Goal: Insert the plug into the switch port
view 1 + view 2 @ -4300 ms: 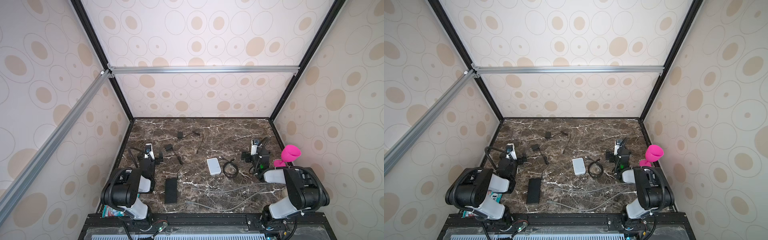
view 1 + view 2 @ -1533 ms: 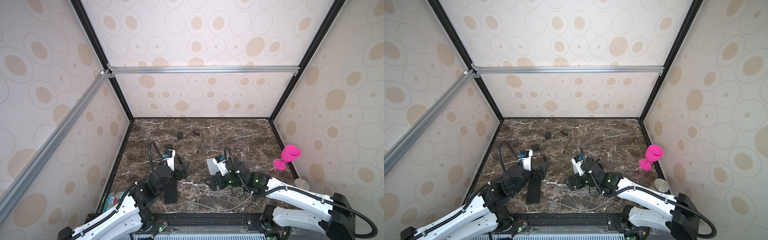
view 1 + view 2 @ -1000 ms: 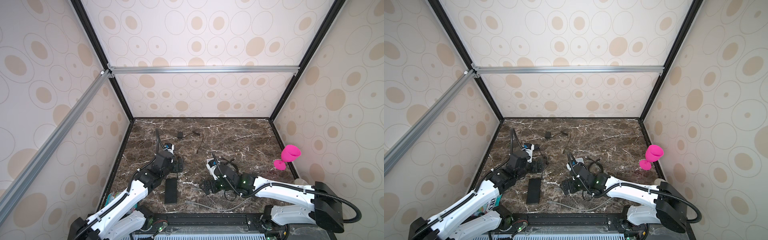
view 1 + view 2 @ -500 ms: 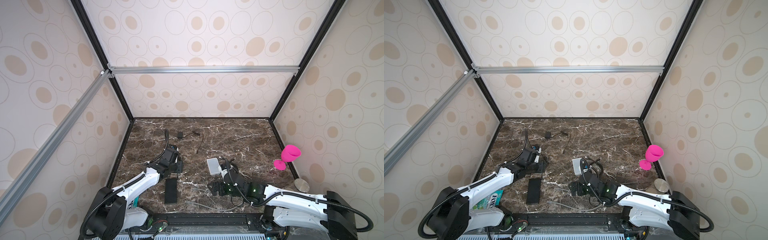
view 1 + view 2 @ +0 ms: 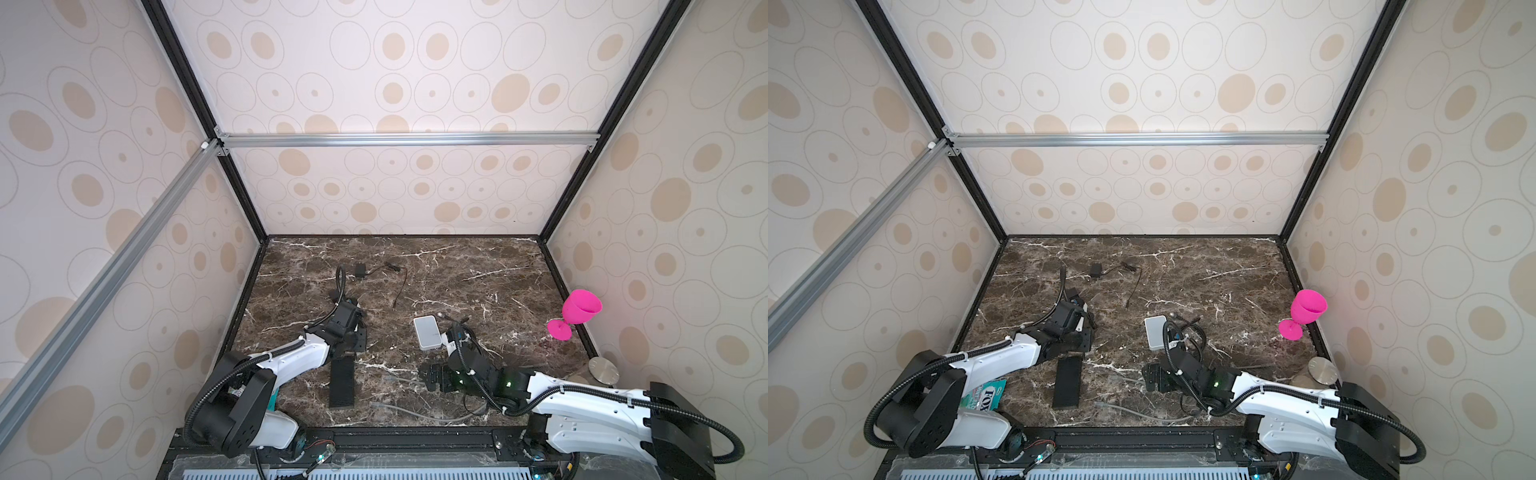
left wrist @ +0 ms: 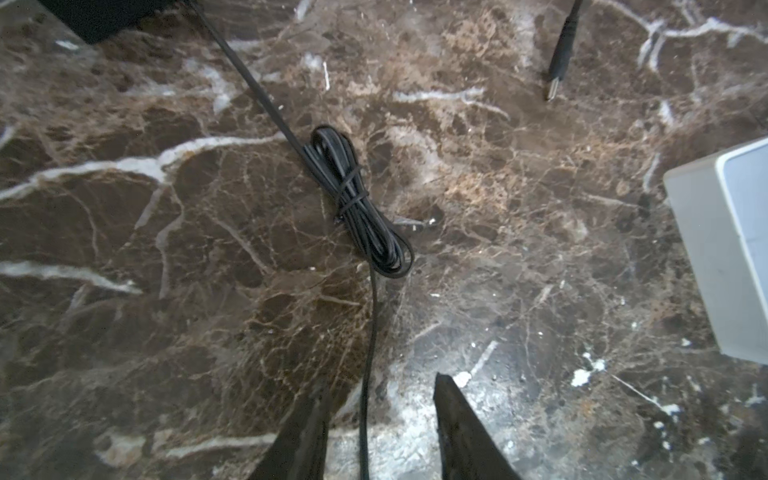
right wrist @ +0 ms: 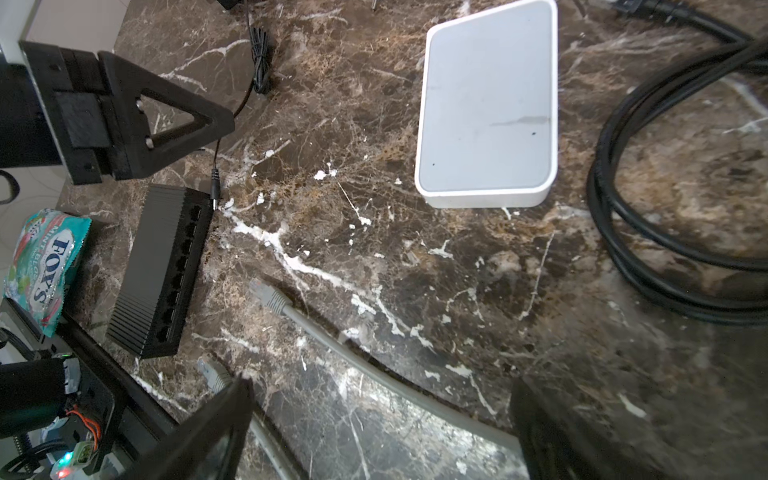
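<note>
The black switch (image 5: 342, 382) (image 7: 162, 270) lies near the front left, its row of ports facing the middle. A thin black cable (image 6: 372, 332) runs from a tied bundle (image 6: 357, 199) between the fingers of my left gripper (image 6: 382, 384) (image 5: 357, 337). The jaws are narrowed but clear of it on both sides. Its small barrel plug (image 7: 215, 195) rests on the marble at the switch's far corner. My right gripper (image 7: 382, 386) (image 5: 434, 376) hangs wide open over a grey network cable (image 7: 374, 370), whose clear plug (image 7: 266, 295) lies loose beside the switch.
A white box (image 5: 427, 331) (image 7: 488, 104) lies mid-table beside a coil of thick black cable (image 7: 665, 249). A second barrel plug (image 6: 559, 79) and an adapter (image 5: 360, 270) are farther back. A pink goblet (image 5: 579, 309) and a metal disc (image 5: 603, 370) stand at the right wall, a candy bag (image 7: 45, 266) front left.
My left gripper's jaws have narrowed around the thin black cable. The right gripper is over the grey cable, still wide open.
</note>
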Controlling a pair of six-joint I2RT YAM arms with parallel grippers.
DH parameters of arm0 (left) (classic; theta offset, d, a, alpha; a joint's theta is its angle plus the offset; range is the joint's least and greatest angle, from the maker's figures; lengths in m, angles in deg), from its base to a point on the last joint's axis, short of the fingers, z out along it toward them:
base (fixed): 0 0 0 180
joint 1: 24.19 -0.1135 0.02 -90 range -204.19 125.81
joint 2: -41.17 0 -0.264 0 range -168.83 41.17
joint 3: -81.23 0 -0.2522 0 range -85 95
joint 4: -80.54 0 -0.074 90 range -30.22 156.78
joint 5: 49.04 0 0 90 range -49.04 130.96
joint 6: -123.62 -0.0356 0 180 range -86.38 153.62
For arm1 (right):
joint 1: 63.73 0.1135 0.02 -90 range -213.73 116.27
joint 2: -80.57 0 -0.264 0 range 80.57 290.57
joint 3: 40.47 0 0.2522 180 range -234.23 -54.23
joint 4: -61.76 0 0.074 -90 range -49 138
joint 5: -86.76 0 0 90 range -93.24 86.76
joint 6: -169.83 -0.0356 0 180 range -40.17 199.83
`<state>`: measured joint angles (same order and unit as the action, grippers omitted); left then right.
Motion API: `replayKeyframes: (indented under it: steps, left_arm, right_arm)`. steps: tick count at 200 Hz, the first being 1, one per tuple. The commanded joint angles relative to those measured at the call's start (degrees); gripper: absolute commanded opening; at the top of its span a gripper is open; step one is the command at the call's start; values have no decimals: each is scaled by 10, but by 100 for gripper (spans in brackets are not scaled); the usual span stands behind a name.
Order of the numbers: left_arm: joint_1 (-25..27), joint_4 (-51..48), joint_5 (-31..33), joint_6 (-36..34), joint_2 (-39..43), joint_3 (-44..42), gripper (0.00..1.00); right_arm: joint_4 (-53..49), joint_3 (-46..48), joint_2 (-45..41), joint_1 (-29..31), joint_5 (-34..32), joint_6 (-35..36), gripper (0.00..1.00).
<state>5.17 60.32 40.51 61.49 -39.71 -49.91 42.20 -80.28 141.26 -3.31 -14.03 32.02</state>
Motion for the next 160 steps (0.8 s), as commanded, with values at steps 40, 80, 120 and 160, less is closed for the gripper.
replayKeyframes:
  steps: [40, 80, 120, 160]
  left_arm:
    - [3, 25, 5, 3, -20, -11, 36]
    - [3, 38, -10, 1, -18, -13, 18]
    - [3, 34, -31, -8, 10, -5, 1]
    - [9, 54, -104, -12, 49, -8, 0]
  right_arm:
    - [5, 18, -4, 3, -16, -28, 100]
    - [3, 15, 1, 2, -12, -26, 100]
    - [1, 7, 7, 3, -4, -20, 100]
    - [51, 5, 14, 3, 42, 8, 99]
